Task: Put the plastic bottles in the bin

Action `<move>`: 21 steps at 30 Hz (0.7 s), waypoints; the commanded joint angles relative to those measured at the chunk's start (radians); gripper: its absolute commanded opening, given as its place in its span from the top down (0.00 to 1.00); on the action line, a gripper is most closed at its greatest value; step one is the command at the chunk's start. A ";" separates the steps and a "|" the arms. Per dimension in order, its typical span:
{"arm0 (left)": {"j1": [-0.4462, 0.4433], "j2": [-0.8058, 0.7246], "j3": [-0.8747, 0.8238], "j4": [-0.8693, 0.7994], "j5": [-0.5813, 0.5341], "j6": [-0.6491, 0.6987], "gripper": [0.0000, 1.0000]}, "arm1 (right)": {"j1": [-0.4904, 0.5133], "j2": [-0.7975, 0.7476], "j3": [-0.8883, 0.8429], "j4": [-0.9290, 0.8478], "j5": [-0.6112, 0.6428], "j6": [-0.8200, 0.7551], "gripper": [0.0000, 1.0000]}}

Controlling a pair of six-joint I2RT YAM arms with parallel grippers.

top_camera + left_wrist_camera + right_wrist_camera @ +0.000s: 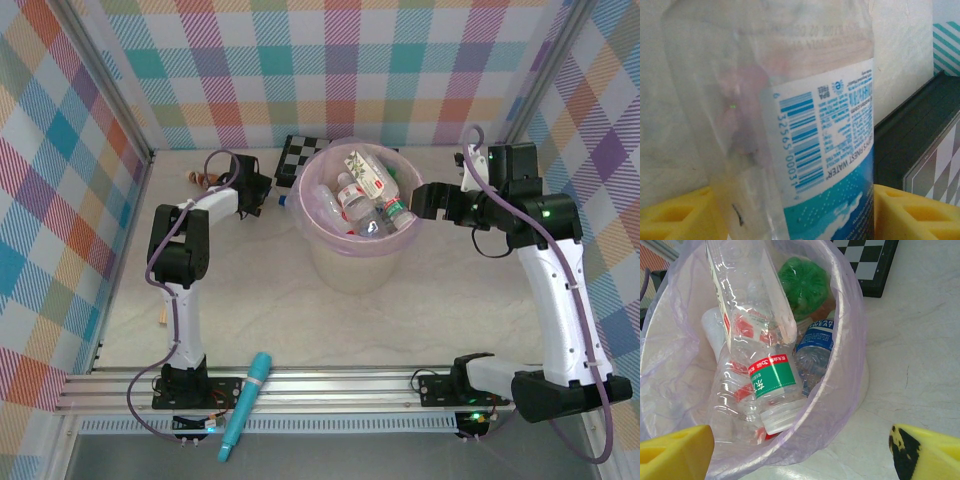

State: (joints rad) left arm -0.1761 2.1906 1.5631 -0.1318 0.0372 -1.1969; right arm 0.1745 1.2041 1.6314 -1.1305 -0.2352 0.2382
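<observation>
A clear plastic bottle (825,125) with a blue-and-white label stands between the yellow fingers (912,212) of my left gripper (795,220), and both pads are closing on its sides. In the top view that gripper (262,195) sits at the back left, to the left of the checkerboard and the bin (350,265). The pale-pink bin (842,335) with its liner holds several bottles: one with a green-and-red label (772,377), a green one (802,280) and a blue-labelled one (815,340). My right gripper (425,200) hovers open at the bin's right rim, and nothing lies between its yellow fingers (675,450).
A black-and-white checkerboard (298,158) lies behind the bin, close to the left gripper. A small brown-toned object (205,180) rests at the back left corner. A teal pen-like tube (247,400) lies on the front rail. Plaid walls close in the table.
</observation>
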 commanded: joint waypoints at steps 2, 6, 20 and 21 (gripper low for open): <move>-0.017 -0.077 -0.041 -0.016 0.012 0.011 0.36 | -0.009 0.022 0.027 0.005 -0.014 -0.004 0.10; -0.041 -0.192 -0.094 -0.011 0.008 0.033 0.39 | -0.009 0.037 0.042 0.038 -0.026 0.004 0.10; -0.149 -0.848 -0.177 -0.204 -0.302 0.252 0.50 | -0.010 0.092 0.100 0.063 -0.029 -0.018 0.10; -0.153 -0.882 -0.159 -0.226 -0.297 0.271 0.51 | -0.010 0.096 0.100 0.065 -0.028 -0.020 0.10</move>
State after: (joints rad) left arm -0.3317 1.3998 1.3979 -0.2794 -0.1616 -1.0119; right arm 0.1699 1.2915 1.7000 -1.0817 -0.2615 0.2379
